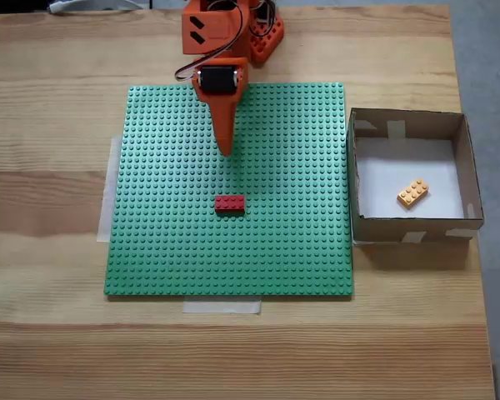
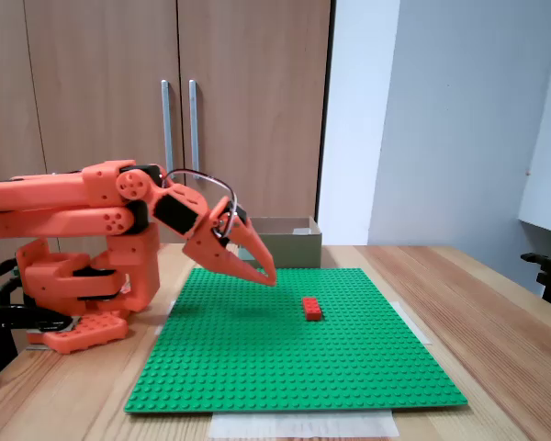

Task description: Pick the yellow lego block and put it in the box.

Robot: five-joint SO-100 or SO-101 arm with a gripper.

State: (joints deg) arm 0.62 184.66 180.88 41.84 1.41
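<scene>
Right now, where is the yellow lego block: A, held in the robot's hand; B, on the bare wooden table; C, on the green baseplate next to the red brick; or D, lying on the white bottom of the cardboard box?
D: in a fixed view from above, the yellow lego block lies on the white bottom inside the box, while the hand hangs over the green baseplate holding nothing.

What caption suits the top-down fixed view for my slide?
Small yellow-orange lego brick lies inside the square brown cardboard box; the orange pincer hangs shut above the green studded baseplate.
</scene>
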